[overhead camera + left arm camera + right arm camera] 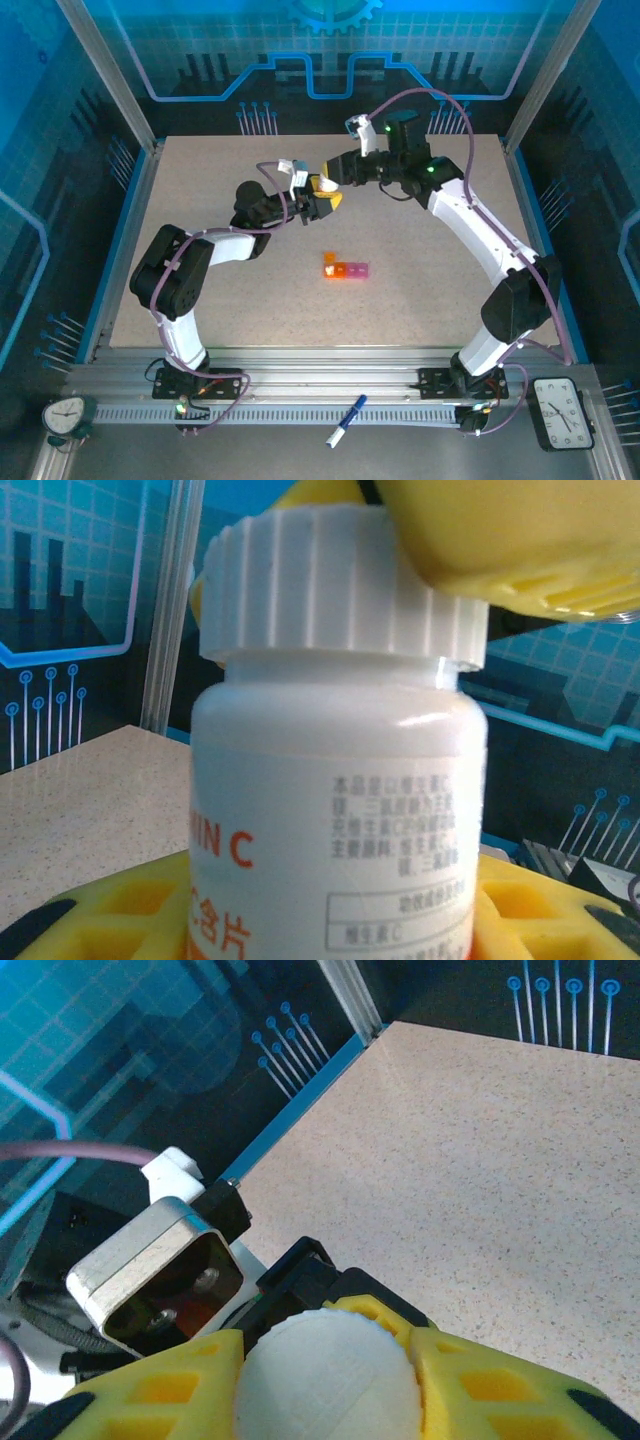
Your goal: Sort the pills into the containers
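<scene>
A white pill bottle (330, 810) with orange print and a ribbed white cap (330, 590) is held up above the back middle of the table. My left gripper (318, 203) is shut on the bottle's body, its yellow fingers (110, 910) flanking the base. From above, my right gripper (325, 1385) is shut on the cap (325, 1380), with yellow fingers (160, 1390) pressed on both sides. The containers (345, 270), a short orange and pink strip of cells, lie on the table in front of both grippers. The pills are out of view.
The speckled table (430, 300) is fenced by metal posts and blue panels. A blue and white pen (345, 420) lies on the front rail between the arm bases. Clocks sit at the front left (65, 415) and the front right (562, 410).
</scene>
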### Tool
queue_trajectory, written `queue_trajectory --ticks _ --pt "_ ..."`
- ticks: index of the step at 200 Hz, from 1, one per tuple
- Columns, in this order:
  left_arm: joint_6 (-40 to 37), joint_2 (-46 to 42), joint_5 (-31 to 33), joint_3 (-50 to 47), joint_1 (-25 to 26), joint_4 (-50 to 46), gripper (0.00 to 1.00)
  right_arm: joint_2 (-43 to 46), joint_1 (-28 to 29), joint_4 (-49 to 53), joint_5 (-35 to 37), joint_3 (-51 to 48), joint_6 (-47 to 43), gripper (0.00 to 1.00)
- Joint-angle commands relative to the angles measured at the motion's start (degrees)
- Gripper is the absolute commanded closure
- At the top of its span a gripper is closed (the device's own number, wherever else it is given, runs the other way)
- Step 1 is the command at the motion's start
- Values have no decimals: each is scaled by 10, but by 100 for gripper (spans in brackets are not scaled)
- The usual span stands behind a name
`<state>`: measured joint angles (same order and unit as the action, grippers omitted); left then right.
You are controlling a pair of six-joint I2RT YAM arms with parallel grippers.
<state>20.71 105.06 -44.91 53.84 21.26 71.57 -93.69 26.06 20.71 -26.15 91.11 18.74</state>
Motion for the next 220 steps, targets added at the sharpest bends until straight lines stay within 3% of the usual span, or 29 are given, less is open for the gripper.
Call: queue_trajectory --ticks 1,35,80,102,131,149,194,220 --pt "-8 -14 -8 8 5 22 100 19 46 -27 90 -50 58 64" --pt "-8 -12 -6 10 5 22 100 50 111 -102 244 -129 152 69" --pt "-9 -12 -7 10 5 20 100 63 129 -131 279 -138 180 67" --pt "-8 -10 -6 11 5 22 100 81 104 -125 249 -133 172 59" --pt "-4 -7 -6 11 5 28 100 114 62 -129 182 -134 150 35" --pt "-2 -5 -7 10 5 30 100 130 41 -133 145 -139 129 25" --pt "-4 -7 -11 10 5 26 100 99 -3 -77 36 -92 15 16" --pt "-2 -6 -12 12 5 26 100 73 -4 -44 22 -62 -37 13"
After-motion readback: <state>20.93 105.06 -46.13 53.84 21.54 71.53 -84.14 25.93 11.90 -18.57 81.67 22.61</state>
